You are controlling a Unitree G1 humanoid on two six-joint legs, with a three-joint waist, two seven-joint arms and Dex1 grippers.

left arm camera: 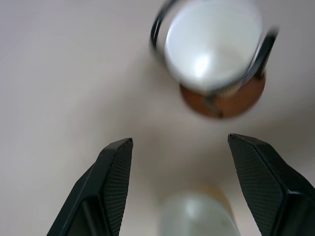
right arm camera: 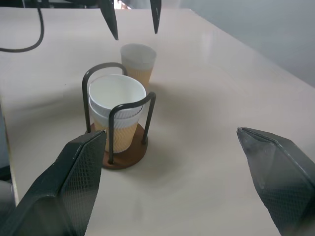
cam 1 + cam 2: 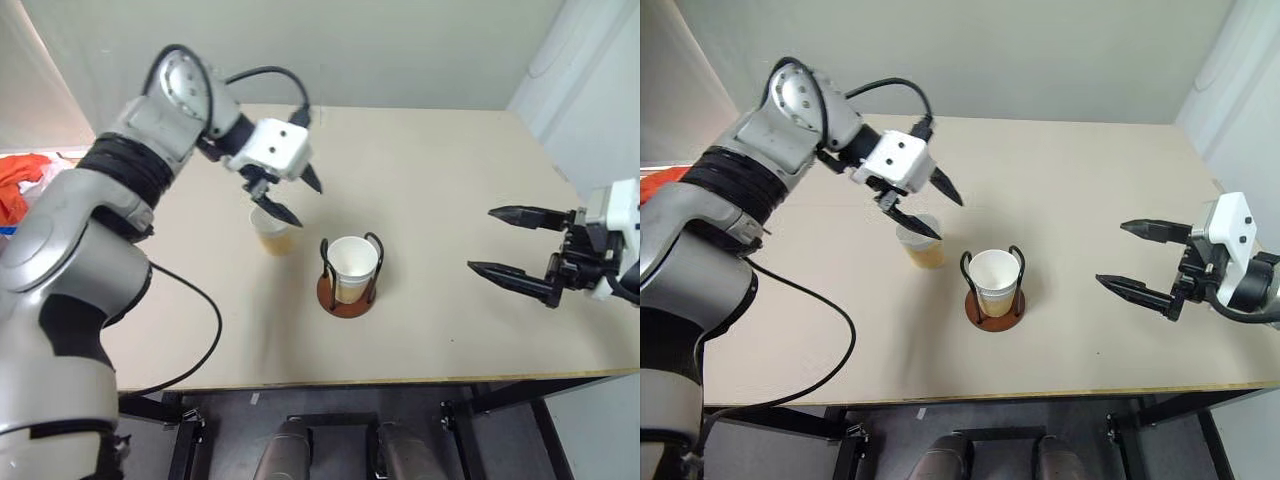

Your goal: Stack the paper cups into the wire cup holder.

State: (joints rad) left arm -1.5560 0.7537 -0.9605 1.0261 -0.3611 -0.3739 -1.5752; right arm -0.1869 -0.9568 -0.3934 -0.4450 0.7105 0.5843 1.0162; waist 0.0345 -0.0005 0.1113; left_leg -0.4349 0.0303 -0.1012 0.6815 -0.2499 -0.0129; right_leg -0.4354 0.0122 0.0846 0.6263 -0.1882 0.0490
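Tan ribbed paper marks the loose cup [image 3: 921, 243], which stands upright on the tabletop [image 3: 1090, 190] just beside the wire holder [image 3: 994, 287], on the holder's left and a little farther from the robot. Two more cups [image 2: 118, 109] already sit nested one inside the other within the holder's black loops, above its reddish-brown disc base, so by the look of it one cup is left to stack.

Above and to the right of the loose cup hangs the left pincer [image 3: 927, 208], pointing steeply down with its fingers spread apart and nothing between them; in the left wrist view the cup's white mouth lies between and below the two fingertips, its long axis vertical and at a slant to the pincer. That is the relation the coming move seems to turn on: the cup lies below and to the left of the left pincer, so a move down and to the left and a closing on the rim or wall would take it, then a small carry to the right would bring it over the holder.

Well apart on the right side of the tabletop, the right pincer [image 3: 1142, 258] is held wide open and empty, pointing toward the holder, much farther from the loose cup than the left one
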